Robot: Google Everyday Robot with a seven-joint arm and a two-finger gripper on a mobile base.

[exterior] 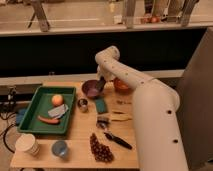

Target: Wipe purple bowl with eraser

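The purple bowl (90, 89) stands on the wooden table (80, 135), right of the green tray. My gripper (102, 84) hangs at the bowl's right rim, at the end of the white arm (125, 75) that reaches in from the right. A dark teal rectangular block, which looks like the eraser (101, 105), lies flat on the table just in front of the bowl, below the gripper and apart from it.
A small metal cup (82, 104) stands left of the eraser. The green tray (30, 117) holds an orange fruit, a carrot and a grey item. An orange bowl (121, 85) is behind the arm. A paper cup (27, 145), blue cup (60, 149), grapes (100, 148) and a black-handled tool (118, 140) sit near the front.
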